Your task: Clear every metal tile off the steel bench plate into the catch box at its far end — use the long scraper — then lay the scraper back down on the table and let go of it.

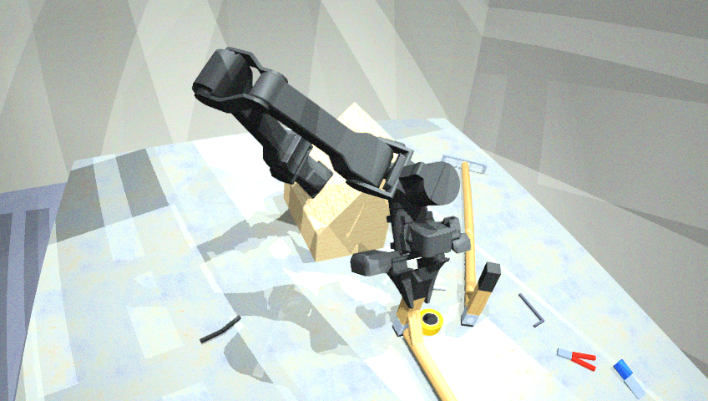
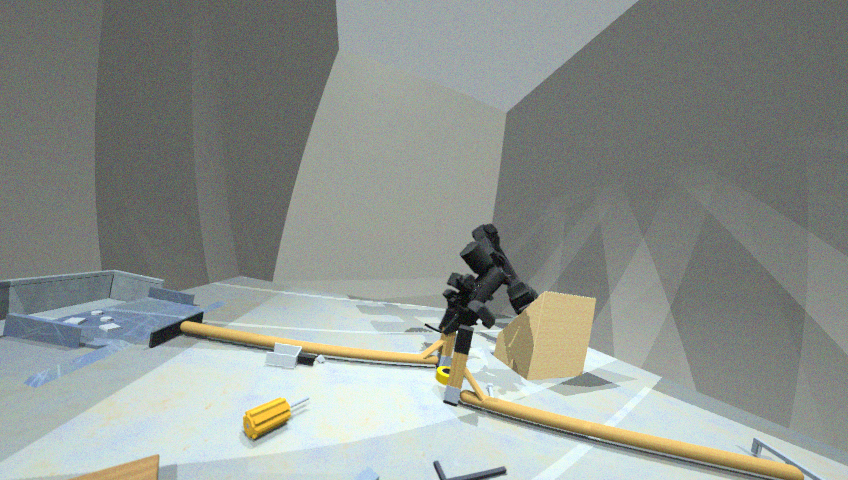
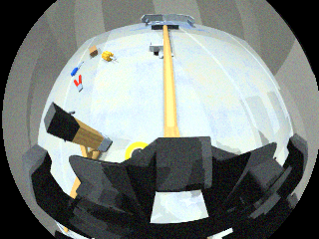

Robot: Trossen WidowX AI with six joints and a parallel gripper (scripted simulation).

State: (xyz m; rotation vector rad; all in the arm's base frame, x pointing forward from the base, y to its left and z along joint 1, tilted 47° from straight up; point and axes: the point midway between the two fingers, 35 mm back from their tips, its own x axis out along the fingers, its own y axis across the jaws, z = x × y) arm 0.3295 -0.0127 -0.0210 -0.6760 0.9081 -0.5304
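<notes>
My gripper (image 1: 416,296) (image 2: 450,328) is shut on the upright grip of the long scraper. The scraper's wooden shaft (image 1: 432,370) (image 2: 309,347) (image 3: 169,90) runs out low over the table. Its black blade (image 2: 176,330) (image 3: 164,27) stands at the near end of the bluish steel plate (image 2: 133,312), towards its right side in the exterior view. Several pale tiles (image 2: 109,326) lie on the plate beyond the blade, between low side rails. The grey catch box (image 2: 65,291) (image 3: 167,19) is at the far end. Whether the blade touches the plate is unclear.
A second long tool (image 1: 468,213) (image 2: 624,437) with an upright grip lies beside my gripper. A yellow tape roll (image 1: 434,332) (image 3: 131,149) sits between the two grips. A wooden block (image 1: 352,228) (image 2: 562,336) stands by the arm. A metal clip (image 2: 283,355) and screwdriver (image 2: 267,418) lie near the shaft.
</notes>
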